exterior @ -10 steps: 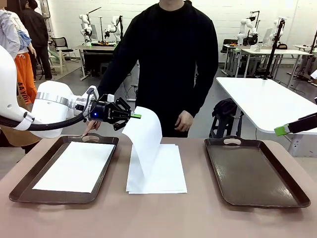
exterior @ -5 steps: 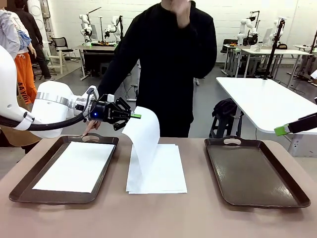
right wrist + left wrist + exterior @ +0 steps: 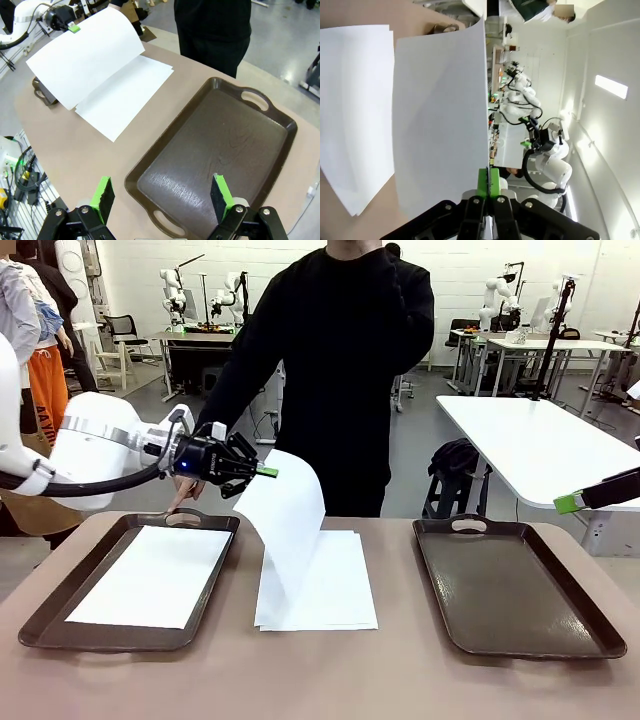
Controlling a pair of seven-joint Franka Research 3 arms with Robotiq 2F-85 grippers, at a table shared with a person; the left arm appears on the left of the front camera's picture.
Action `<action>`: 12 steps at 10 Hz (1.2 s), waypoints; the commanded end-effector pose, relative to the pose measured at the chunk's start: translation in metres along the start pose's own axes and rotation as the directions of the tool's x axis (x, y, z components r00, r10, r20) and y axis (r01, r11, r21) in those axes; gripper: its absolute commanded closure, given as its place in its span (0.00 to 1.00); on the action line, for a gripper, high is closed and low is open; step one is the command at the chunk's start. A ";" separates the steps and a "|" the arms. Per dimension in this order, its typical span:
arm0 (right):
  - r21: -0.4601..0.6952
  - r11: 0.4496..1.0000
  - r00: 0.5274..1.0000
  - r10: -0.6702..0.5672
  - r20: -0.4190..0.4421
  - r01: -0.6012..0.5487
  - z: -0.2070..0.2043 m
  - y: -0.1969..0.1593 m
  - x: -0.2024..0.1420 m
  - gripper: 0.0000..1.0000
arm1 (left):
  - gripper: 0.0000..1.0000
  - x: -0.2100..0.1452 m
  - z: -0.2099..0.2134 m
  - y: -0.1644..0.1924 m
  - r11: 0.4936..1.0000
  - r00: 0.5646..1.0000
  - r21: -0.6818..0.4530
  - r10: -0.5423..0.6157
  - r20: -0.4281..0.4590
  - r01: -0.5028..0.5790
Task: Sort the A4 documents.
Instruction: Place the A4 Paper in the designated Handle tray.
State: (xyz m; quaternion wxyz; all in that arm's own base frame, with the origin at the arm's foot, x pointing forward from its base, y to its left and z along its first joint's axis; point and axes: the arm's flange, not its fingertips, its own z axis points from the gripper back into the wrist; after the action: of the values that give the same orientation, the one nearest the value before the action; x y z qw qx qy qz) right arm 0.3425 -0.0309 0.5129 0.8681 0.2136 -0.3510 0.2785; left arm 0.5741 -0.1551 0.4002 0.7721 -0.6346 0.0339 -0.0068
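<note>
My left gripper is shut on the top edge of one A4 document, which hangs curled above the table with its lower edge still on the pile. In the left wrist view the green fingertips pinch that sheet. Under it lies the pile of A4 documents at the table's middle. Another white sheet lies flat in the left brown tray. My right gripper stands open above the near end of the bare right tray, holding nothing.
A person in black stands at the far side, one hand resting by the left tray's far handle. The right tray sits right of the pile. Bare tabletop runs along the front edge. A white table stands behind on the right.
My left gripper has shifted slightly left with the sheet, curling it more. The person's other hand has gone from waist height up to the head. My right gripper has not moved.
</note>
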 end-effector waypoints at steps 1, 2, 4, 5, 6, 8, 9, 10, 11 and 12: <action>0.019 1.000 1.000 -0.004 0.008 0.004 -0.002 -0.002 -0.001 0.00 | 0.99 -0.023 0.029 -0.004 0.998 1.000 0.058 -0.026 -0.018 0.027; 0.019 1.000 1.000 -0.004 0.008 0.004 -0.002 -0.002 -0.001 0.00 | 0.99 -0.030 0.044 0.000 0.997 1.000 0.080 -0.021 0.001 0.021; 0.019 1.000 1.000 -0.004 0.008 0.004 -0.002 -0.002 -0.001 0.00 | 0.99 -0.037 0.073 0.013 0.995 0.997 0.101 -0.002 0.082 -0.007; 0.019 1.000 1.000 -0.004 0.008 0.004 -0.002 -0.002 -0.001 0.00 | 0.99 -0.037 0.083 0.018 0.994 0.993 0.108 0.003 0.118 -0.016; 0.019 1.000 1.000 -0.004 0.008 0.004 -0.002 -0.002 -0.001 0.00 | 0.99 -0.032 0.092 0.024 0.994 0.992 0.111 -0.003 0.130 -0.012; 0.019 1.000 1.000 -0.004 0.008 0.004 -0.002 -0.002 -0.001 0.00 | 0.99 -0.017 0.104 0.038 0.986 0.994 0.163 -0.001 0.109 -0.017; 0.019 1.000 1.000 -0.004 0.008 0.004 -0.002 -0.002 -0.001 0.00 | 0.99 -0.012 0.110 0.043 0.982 0.994 0.188 -0.004 0.108 -0.016; 0.019 1.000 1.000 -0.004 0.008 0.004 -0.002 -0.002 -0.001 0.00 | 0.99 -0.010 0.118 0.048 0.978 0.994 0.208 0.005 0.113 -0.028; 0.019 1.000 1.000 -0.004 0.008 0.004 -0.002 -0.002 -0.001 0.00 | 0.99 -0.009 0.125 0.052 0.973 0.995 0.229 0.015 0.098 -0.037; 0.019 1.000 1.000 -0.004 0.008 0.004 -0.002 -0.002 -0.001 0.00 | 0.99 -0.006 0.135 0.051 0.967 0.995 0.254 0.000 0.097 -0.025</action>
State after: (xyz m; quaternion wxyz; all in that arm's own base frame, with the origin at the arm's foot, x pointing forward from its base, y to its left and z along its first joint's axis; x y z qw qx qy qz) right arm 0.3424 -0.0309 0.5130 0.8681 0.2136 -0.3511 0.2785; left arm 0.5684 -0.0216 0.3697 0.8394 -0.5424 -0.0006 0.0354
